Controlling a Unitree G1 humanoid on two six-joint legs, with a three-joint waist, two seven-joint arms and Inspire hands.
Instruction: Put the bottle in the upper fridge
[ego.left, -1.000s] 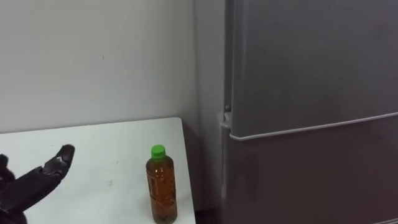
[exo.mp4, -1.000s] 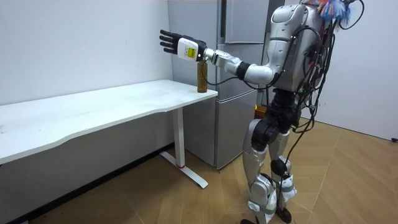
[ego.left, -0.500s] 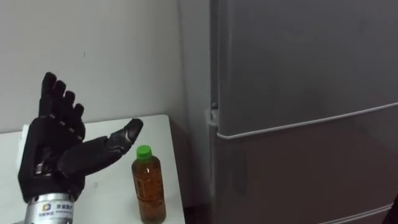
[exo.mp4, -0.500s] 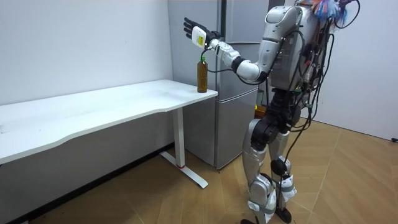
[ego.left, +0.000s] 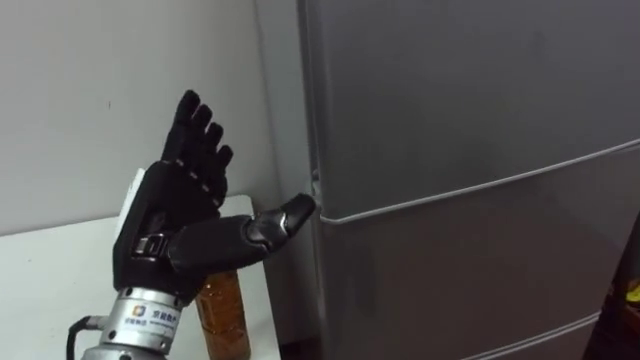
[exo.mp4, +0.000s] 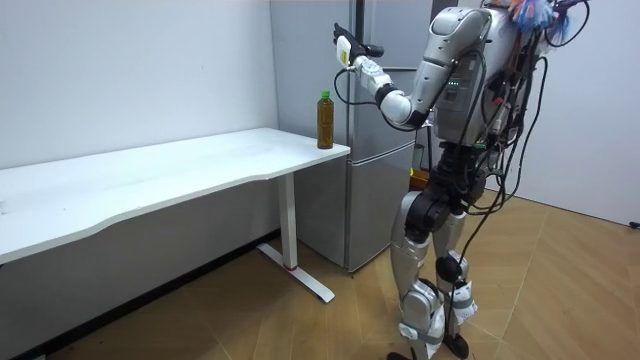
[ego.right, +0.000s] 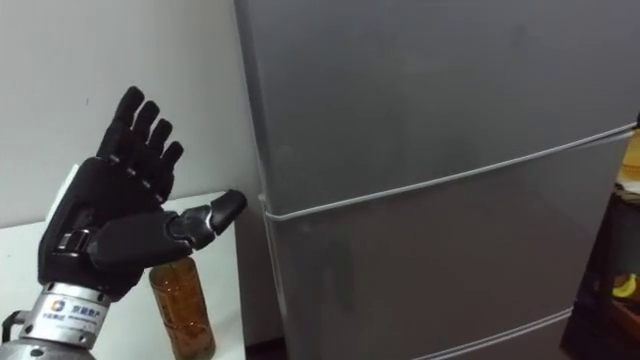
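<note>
Fridge: a tall grey three-door fridge (ego.left: 470, 120) takes up the eye views from 12 o'clock round to 5 o'clock. All three doors are closed, and a pale seam (ego.left: 480, 188) runs between the upper door and the middle one.

Table: a long white table (exo.mp4: 150, 175) on a white leg stands against the wall, with its end just beside the fridge. Its top lies at 8 o'clock in the eye views.

Robot: it stands upright on the wooden floor, facing the fridge. The table's end is at its 10 o'clock. Its left arm is raised toward the upper door.

Left hand: the left hand (ego.left: 175, 225) is held up at 8 o'clock in the eye views. Its fingers are straight and spread apart and point to 12 o'clock. The thumb (ego.left: 270, 222) reaches toward 3 o'clock, close to the fridge's edge at the seam, and whether it touches there cannot be told. The hand holds nothing.

Bottle: an amber drink bottle (ego.left: 225, 315) stands upright on the table's corner nearest the fridge. It is at 7 o'clock, partly behind the hand, with no hand on it.

Cap: the bottle's green cap (exo.mp4: 324, 94) shows in the room view.
</note>
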